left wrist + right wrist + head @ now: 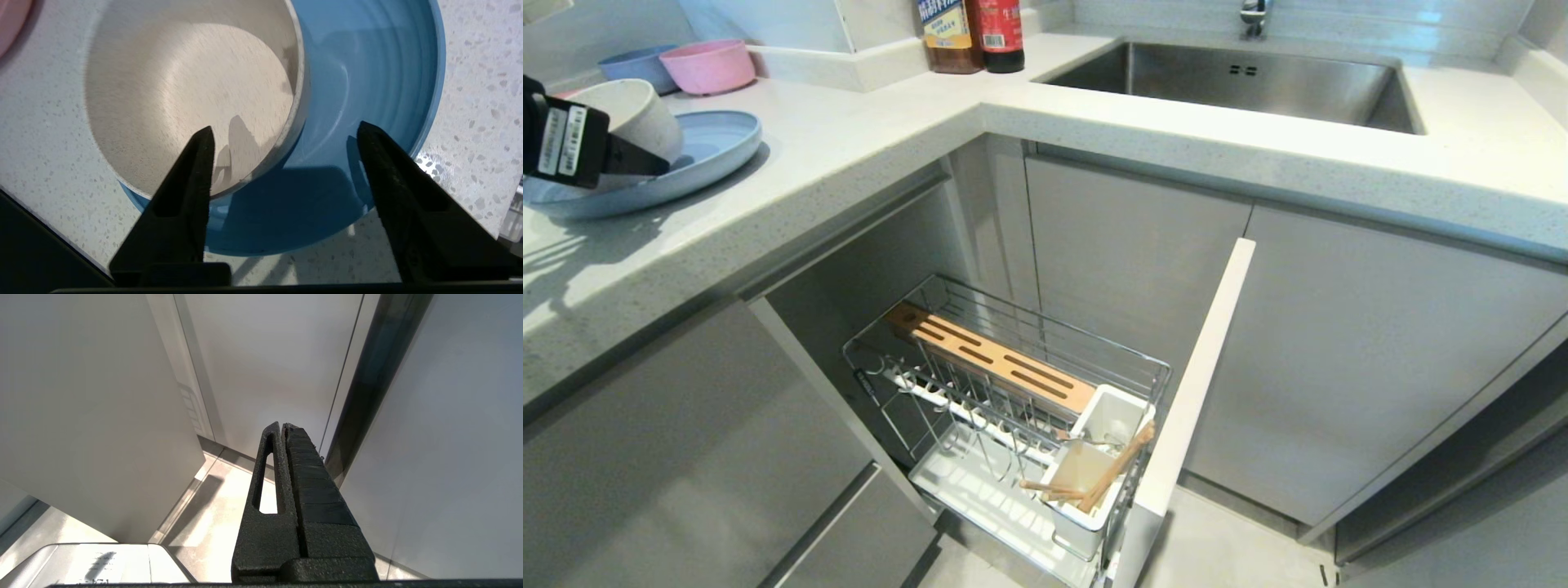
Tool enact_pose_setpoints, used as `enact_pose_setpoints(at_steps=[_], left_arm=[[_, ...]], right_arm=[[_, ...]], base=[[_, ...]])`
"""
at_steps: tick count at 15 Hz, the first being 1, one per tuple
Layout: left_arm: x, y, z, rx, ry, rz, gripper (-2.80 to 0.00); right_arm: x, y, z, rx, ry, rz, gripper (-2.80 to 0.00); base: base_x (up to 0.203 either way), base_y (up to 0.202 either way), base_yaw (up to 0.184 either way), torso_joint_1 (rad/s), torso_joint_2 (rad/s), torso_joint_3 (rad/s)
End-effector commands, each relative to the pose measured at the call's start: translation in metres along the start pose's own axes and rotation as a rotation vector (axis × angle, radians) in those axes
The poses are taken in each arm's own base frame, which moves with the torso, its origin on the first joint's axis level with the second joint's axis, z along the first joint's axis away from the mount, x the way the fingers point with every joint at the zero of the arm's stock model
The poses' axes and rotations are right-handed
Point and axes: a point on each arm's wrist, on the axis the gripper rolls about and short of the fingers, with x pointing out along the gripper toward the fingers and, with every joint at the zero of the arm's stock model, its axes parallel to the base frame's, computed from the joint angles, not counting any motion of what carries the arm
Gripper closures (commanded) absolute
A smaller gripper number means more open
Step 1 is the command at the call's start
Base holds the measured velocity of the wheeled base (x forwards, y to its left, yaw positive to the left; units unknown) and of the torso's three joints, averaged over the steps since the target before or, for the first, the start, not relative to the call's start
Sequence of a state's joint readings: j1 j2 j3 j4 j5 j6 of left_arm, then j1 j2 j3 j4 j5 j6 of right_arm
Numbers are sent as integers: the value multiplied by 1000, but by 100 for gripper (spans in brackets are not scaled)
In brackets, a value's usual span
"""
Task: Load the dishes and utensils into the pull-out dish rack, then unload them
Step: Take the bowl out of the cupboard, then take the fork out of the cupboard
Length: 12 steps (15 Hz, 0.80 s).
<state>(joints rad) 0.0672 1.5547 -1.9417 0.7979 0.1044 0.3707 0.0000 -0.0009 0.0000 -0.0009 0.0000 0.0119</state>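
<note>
Kitchen corner, seen from robot's head. Left end effector point(645, 159) hovers over the worktop point(866, 139) at far left, fingers spread wide, holding nothing. In the left wrist view the off-white bowl point(188, 102) sits tilted on the light-blue plate point(376, 81); one finger point(192, 171) hangs over the bowl's inside, the other over the plate, so the bowl's near rim lies between them, directly below. Judgement: bowl looks set down and released; plate and bowl both within reach of left arm, the nearer one.

Pull-out dish rack point(1013, 392) stands open below, well apart from the dishes, its long axis running away from the front panel. Wooden chopsticks point(1107, 478) lean in its white utensil holder point(1094, 465).

Right end effector point(284, 426) parked low by cabinet doors, fingers pressed together, empty.

Writing: two bottles point(972, 33) near sink point(1233, 82) carry labels w/ characters too small to read; white sticker on left wrist, unreadable.
</note>
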Motion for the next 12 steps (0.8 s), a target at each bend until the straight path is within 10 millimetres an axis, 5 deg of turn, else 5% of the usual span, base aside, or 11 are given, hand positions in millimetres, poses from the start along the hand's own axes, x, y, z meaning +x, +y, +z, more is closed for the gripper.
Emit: enact_pose_setpoints(at_steps=[1, 6, 11, 12], left_arm=[[-1, 0, 1, 1, -6, 4, -280], [-17, 6, 8, -33, -99, 55, -280], [-59, 17, 21, -167, -333, 121, -280], [-73, 18, 21, -195, -380, 125, 0]], right_arm=[[0, 0, 0, 0, 3, 0, 0], [0, 0, 0, 0, 3, 0, 0], [0, 0, 0, 0, 2, 0, 0], [0, 0, 0, 0, 2, 0, 0]], base=[[0, 0, 0, 0, 0, 0], [0, 0, 0, 0, 0, 0], [0, 0, 0, 0, 0, 0], [0, 0, 0, 0, 0, 0]])
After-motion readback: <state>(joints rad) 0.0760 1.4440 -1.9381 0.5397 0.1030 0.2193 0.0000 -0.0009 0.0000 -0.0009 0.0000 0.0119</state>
